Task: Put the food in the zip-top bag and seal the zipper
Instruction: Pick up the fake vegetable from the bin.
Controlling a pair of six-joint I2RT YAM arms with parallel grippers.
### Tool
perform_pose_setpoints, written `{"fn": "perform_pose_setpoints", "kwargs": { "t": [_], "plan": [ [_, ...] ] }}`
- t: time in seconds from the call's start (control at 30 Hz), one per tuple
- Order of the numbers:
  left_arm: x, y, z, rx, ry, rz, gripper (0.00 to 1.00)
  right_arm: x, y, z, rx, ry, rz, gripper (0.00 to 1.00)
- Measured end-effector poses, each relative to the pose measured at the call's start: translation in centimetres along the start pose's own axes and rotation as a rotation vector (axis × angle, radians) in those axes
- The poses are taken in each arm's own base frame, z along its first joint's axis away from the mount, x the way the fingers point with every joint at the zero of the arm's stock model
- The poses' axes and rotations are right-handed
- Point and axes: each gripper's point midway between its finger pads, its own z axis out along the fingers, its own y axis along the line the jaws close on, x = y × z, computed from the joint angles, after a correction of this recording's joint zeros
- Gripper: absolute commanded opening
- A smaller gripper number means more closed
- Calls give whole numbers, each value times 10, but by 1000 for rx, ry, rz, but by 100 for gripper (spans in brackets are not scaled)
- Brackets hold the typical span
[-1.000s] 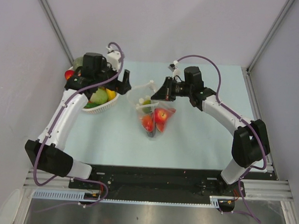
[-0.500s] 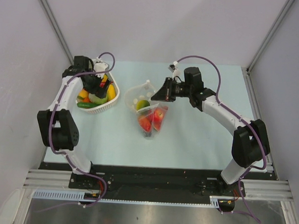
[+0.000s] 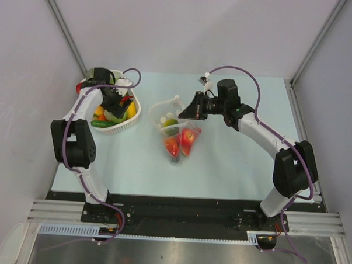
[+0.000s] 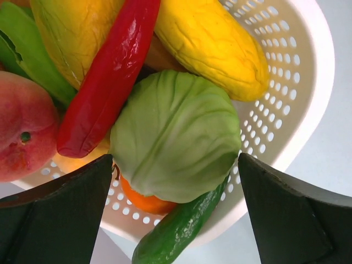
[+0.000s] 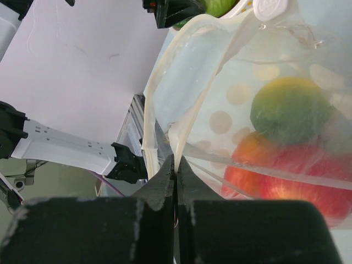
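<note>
Top external, right gripper (image 3: 184, 114): pinched shut on the mouth edge of the zip-top bag (image 3: 159, 111), mid-table.
Left gripper (image 4: 176, 159): spread wide, empty, over the white basket (image 4: 291, 99).
Food (image 3: 190, 136): some inside bag, rest in basket.

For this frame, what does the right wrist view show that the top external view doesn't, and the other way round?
Closer in the right wrist view: the right pincer shut on the mouth edge of the zip-top bag, and the pale round marks printed on the plastic. Only the top external view: the bag's full outline, and the white basket with the left pincer over it; the wrist view catches at most a sliver of those at its top edge. Both: the bag holding a green fruit and red pieces.
</note>
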Motion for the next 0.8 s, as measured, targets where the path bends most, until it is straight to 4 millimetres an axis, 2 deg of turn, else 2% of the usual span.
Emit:
{"fn": "perform_pose_setpoints", "kwargs": {
  "t": [0.43,0.5,0.57,0.6,0.7,0.8],
  "plan": [
    [-2,5,9,-28,1,-2,99,1,-1,1,2,4,4,0],
    [-2,5,9,-30,1,-1,96,1,-2,1,3,4,4,0],
    [-2,4,9,-29,2,-1,86,1,-2,1,3,5,5,0],
    [-3,4,9,-29,1,-2,78,1,-2,1,3,5,5,0],
    [-2,3,9,-23,2,-10,63,2,-2,2,4,6,6,0],
    [-2,1,6,-17,3,-19,58,2,-2,2,4,6,6,0]
  ]
}}
